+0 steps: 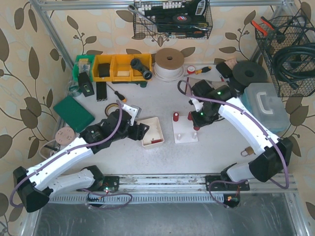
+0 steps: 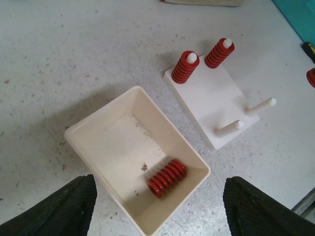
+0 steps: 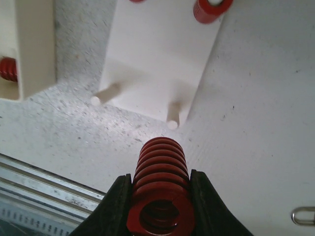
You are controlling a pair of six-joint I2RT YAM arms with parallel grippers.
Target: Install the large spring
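My right gripper (image 3: pixel 160 209) is shut on a large red spring (image 3: pixel 161 172), held above the table just short of the white peg base (image 3: pixel 157 59). The base's two near pegs (image 3: pixel 173 114) are bare; two springs (image 2: pixel 185 67) sit on its far pegs. From above, the right gripper (image 1: pixel 197 126) hangs over the base's (image 1: pixel 185 133) right edge. My left gripper (image 2: pixel 157 211) is open over the cream tray (image 2: pixel 113 137), where one red spring (image 2: pixel 166 178) lies on its side. The left gripper (image 1: pixel 141 131) is at the tray's (image 1: pixel 158 124) left side.
Yellow bins (image 1: pixel 122 67), a tape roll (image 1: pixel 169 63) and a green box (image 1: pixel 74 113) lie at the back and left. A clear plastic box (image 1: pixel 266 104) stands at the right, a padlock (image 1: pixel 244 151) near the right arm. Wire baskets (image 1: pixel 290 54) hang on the walls.
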